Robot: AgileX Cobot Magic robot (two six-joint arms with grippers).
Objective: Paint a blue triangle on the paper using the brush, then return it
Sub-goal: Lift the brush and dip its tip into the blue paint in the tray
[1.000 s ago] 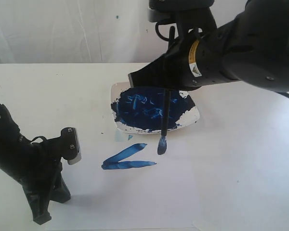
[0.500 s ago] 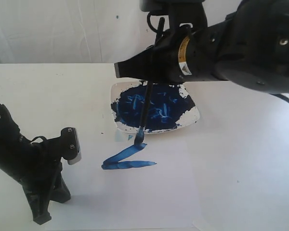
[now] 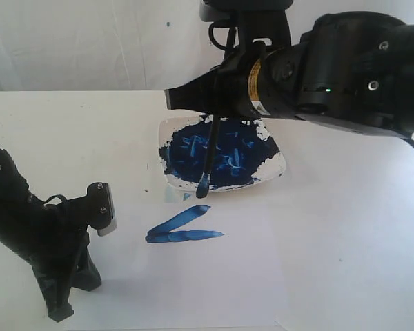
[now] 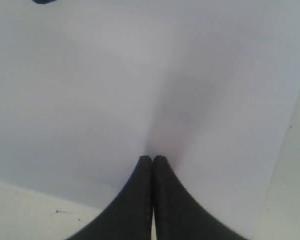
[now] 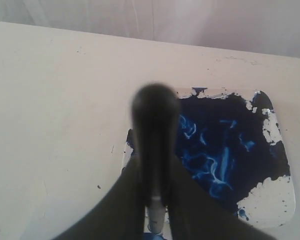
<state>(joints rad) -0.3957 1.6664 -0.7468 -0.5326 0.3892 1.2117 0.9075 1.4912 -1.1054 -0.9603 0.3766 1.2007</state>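
Broadly, the off-white tabletop (image 3: 359, 241) spreads under both arms, and the paper (image 3: 214, 289) lies on it below and in front of the right gripper (image 3: 217, 103), reaching across to the left gripper (image 3: 58, 314). The left gripper's fingers are pressed together with nothing between them, and the left wrist view shows their tips (image 4: 152, 160) meeting right at the white sheet (image 4: 90, 100). The square white dish (image 3: 279, 165) sits directly beneath the right gripper, just past the paper's far edge, and is mostly covered in dark blue paint (image 3: 228, 155) with lighter streaks. The right gripper is clamped on the brush (image 3: 207, 155), whose black handle hangs down from the fingers on a slight slant. Its blue bristle tip is over the dish's near rim. The right wrist view shows the fingers (image 5: 135, 200) closed around the handle (image 5: 155, 130), with the dish (image 5: 277, 200) just beyond them. The blue triangle (image 3: 183, 227) is only two strokes joined at one end, open on the other side. It lies on the paper below the brush tip, between the two grippers. Half a second ago the bristles touched the upper end of the upper stroke; now they have lifted clear and drawn back over the dish. The strokes and the left arm are unchanged.
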